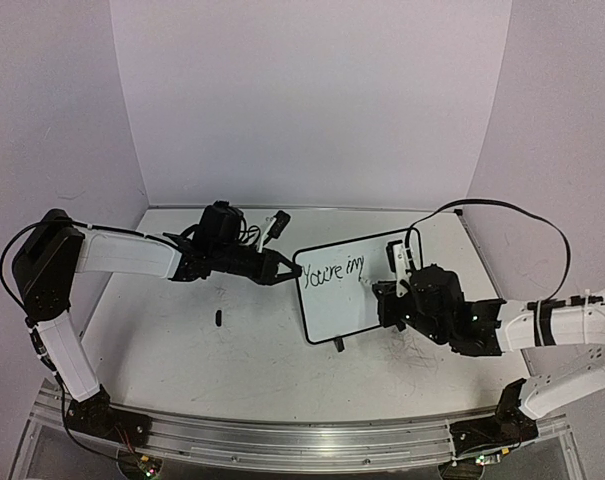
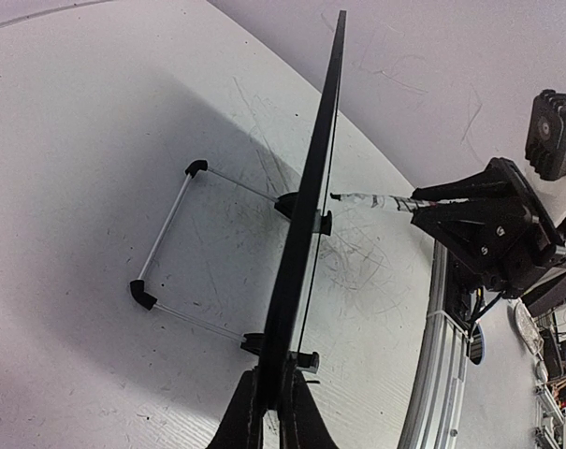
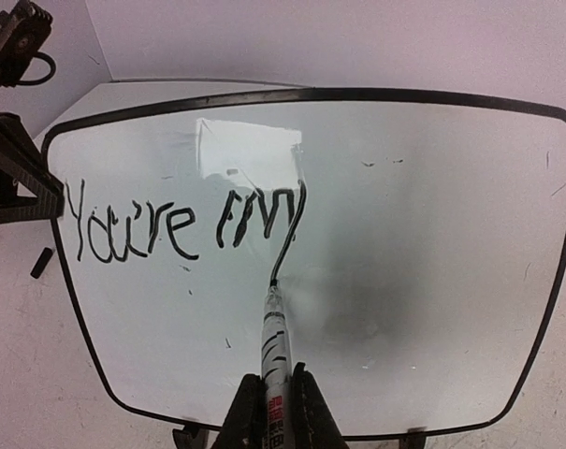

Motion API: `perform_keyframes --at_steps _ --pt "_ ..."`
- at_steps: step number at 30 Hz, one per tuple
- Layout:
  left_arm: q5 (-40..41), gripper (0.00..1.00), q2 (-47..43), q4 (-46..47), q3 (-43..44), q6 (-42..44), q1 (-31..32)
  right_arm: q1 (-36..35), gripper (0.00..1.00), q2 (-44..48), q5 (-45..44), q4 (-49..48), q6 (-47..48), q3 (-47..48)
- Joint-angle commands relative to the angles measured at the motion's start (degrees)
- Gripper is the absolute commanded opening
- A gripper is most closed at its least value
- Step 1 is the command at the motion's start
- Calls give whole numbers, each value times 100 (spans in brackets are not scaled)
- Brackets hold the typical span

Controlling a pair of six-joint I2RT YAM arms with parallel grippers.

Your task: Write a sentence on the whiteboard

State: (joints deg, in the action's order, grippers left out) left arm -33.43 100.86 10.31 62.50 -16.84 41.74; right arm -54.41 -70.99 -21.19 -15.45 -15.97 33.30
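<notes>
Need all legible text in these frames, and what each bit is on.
"You're my": handwritten in black on the whiteboard; the tail of the last letter ends at the tip of the marker.
Red print on the marker barrel, low in the right wrist view: too small and blurred to read.
No other text is legible in any view.

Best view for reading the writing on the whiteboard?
Right wrist: the writing faces the lens, legible as "You're my". Top external shows it small and slanted; left wrist sees the whiteboard edge-on, no text.
</notes>
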Motion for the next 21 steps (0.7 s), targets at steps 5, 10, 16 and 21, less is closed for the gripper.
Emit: perform_keyframes --at_steps 5,10,16,21 --pt "371 0 -143 -302 15 198 -86 183 0 81 -245 -491 262 249" --pt "380 0 -164 -309 3 206 -87 220 0 -2 -330 -627 391 311" --pt "352 0 -136 -307 15 199 -86 229 0 -122 -262 -716 463 376" --pt "350 0 -136 -302 12 199 -83 238 0 -189 -320 -740 463 370"
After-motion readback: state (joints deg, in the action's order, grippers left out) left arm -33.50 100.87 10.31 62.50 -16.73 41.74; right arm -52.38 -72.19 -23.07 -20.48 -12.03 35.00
